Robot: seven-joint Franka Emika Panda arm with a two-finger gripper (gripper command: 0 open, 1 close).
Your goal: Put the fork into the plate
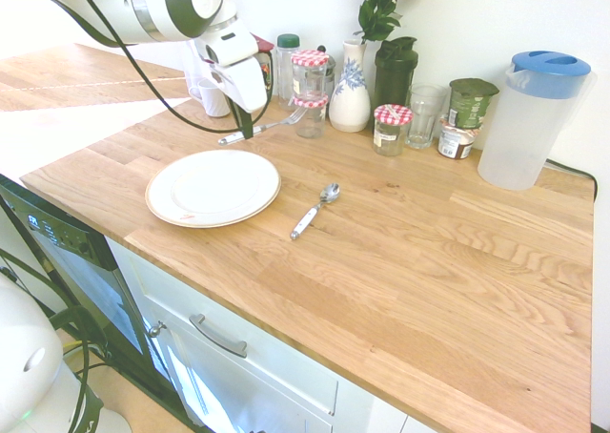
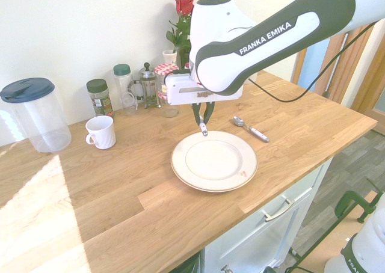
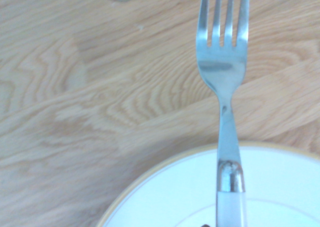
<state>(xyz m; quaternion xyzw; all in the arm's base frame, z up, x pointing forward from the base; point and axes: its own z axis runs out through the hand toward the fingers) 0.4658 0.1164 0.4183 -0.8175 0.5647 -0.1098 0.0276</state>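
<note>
My gripper is shut on the fork and holds it level in the air by its white handle. It hangs just above the far rim of the plate. From the other side the gripper points straight down, with the handle end of the fork below its fingers, over the back edge of the empty plate. In the wrist view the silver tines of the fork reach out over bare wood, and the handle lies over the plate.
A white-handled spoon lies on the wooden counter right of the plate. Jars, a vase with a rose, a glass and a clear pitcher line the back wall. A white mug and a second pitcher stand beyond the plate.
</note>
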